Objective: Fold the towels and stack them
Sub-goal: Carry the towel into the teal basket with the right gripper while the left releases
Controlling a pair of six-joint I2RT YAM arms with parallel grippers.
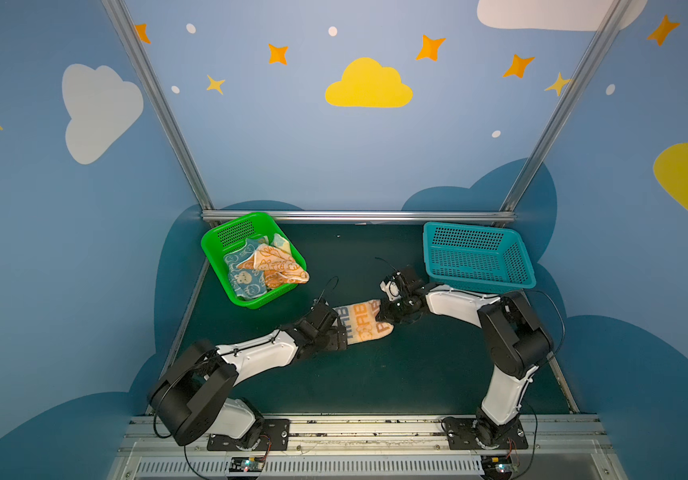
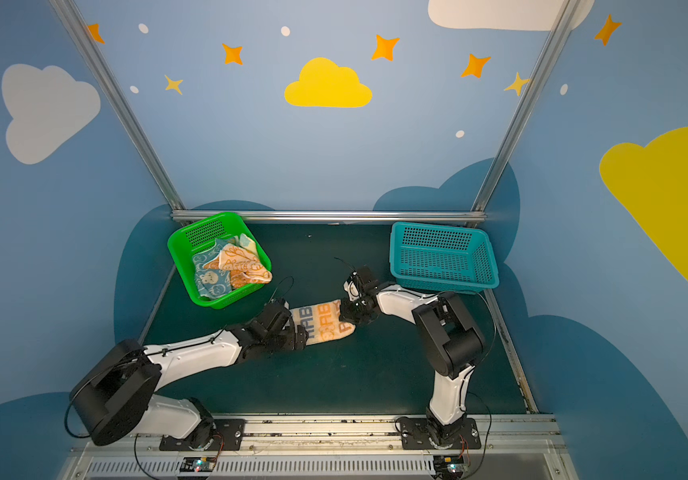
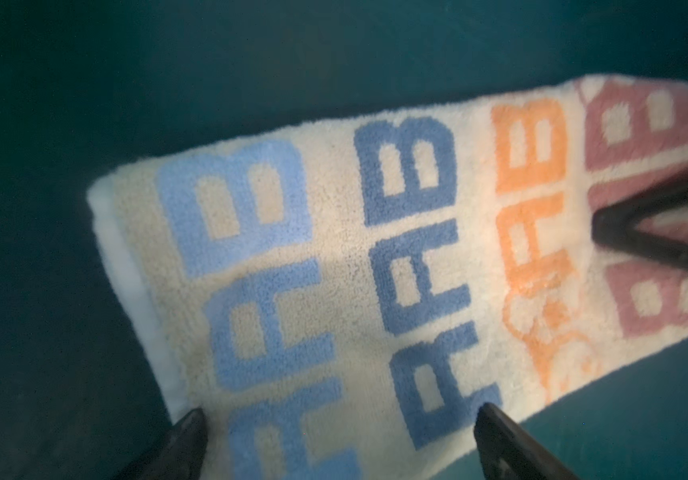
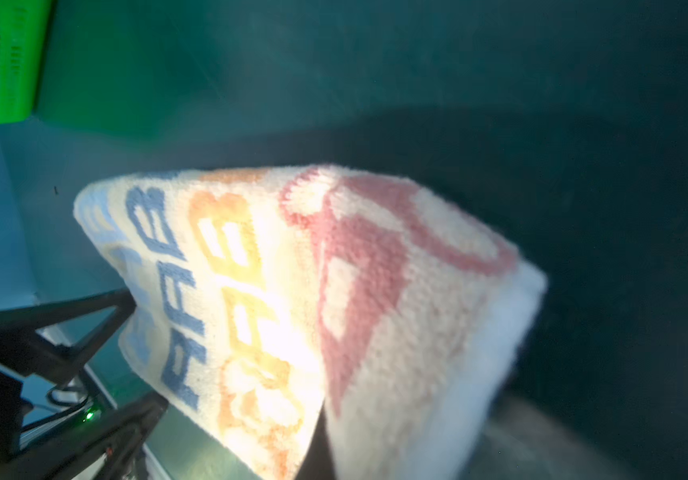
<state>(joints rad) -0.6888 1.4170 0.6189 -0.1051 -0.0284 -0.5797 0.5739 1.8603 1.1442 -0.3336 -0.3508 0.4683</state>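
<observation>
Left wrist view: one towel point(image 3: 334, 270) on the mat point(image 1: 375, 374), folded to a strip, straddled by the wide-apart left gripper point(image 3: 340, 413), pinched at the far end by the closed right gripper point(image 1: 390, 314). Early days, seemingly: other towels point(image 1: 265, 266) crumpled in green basket point(image 1: 246, 217), nothing stacked.

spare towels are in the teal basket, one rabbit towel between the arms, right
No: the spare towels sit in the green basket, not the teal basket, as both top views show. The part about the rabbit towel is right.
</observation>
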